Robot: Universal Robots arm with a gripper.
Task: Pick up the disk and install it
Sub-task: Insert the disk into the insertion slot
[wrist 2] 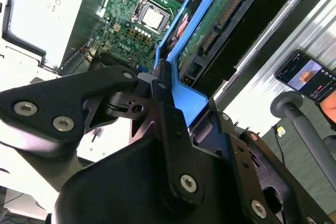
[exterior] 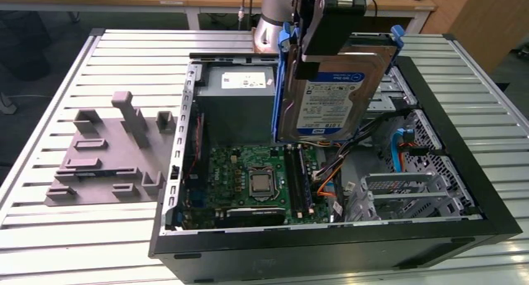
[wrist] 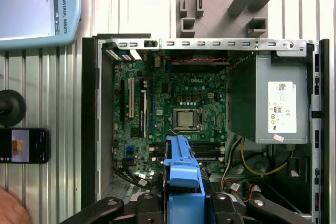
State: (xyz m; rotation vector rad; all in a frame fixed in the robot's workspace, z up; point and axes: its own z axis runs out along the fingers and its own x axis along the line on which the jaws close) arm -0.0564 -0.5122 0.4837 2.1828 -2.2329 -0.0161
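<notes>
Right now my gripper [exterior: 331,25] is shut tight on the disk [exterior: 326,102] and holds it up in the air, standing on its edge over the open computer case [exterior: 463,192]. From the exterior view I see the disk's white and blue label facing me, and its blue frame [exterior: 284,80] runs down the side. The disk hangs above the middle of the case, nearer the back wall than the front, and its low end is well above the green board [exterior: 248,179], clear of it. Behind it, by the back wall, sits the grey metal box [exterior: 240,90]. In both wrist views the black fingers [wrist 2: 168,124] squeeze the blue frame from two sides. The case sits on a table of silver slats [exterior: 74,235]. A grey plastic holder [exterior: 99,155] lies near the table's edge on the exterior view's left. A phone [wrist: 23,145] rests on the slats beside the case.
</notes>
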